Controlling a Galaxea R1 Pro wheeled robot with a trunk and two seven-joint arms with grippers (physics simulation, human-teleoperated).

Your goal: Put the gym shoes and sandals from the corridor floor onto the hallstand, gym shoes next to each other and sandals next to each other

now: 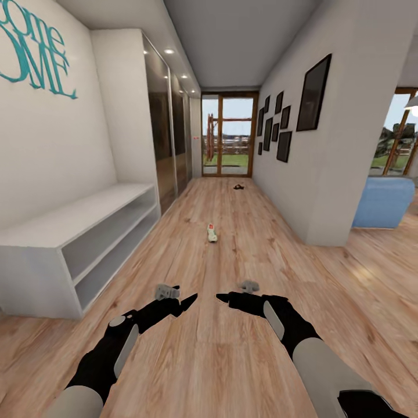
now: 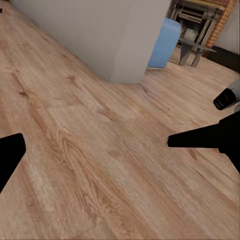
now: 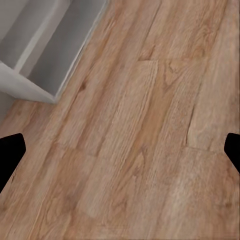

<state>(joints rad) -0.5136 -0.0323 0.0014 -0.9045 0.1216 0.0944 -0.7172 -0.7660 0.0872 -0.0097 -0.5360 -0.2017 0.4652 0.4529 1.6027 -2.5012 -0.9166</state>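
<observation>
One white gym shoe (image 1: 212, 233) with a red-orange heel tab lies on the corridor floor (image 1: 244, 348) mid-corridor, well ahead of both grippers. Far down the corridor near the glass door lies a small dark shape (image 1: 238, 187) that looks like a sandal; it is too small to tell whether it is one or two. The other gym shoe is out of view. My left gripper (image 1: 187, 302) (image 2: 120, 150) and right gripper (image 1: 225, 298) (image 3: 120, 152) hover low over bare planks, tips facing each other, both open and empty.
A plain low white rack (image 1: 75, 223) with two open shelf levels stands along the left wall, its corner (image 3: 35, 87) near my left gripper. A mirrored wardrobe (image 1: 165, 139) follows it. A wall corner (image 1: 325, 226) and blue armchair (image 1: 383, 200) are on the right.
</observation>
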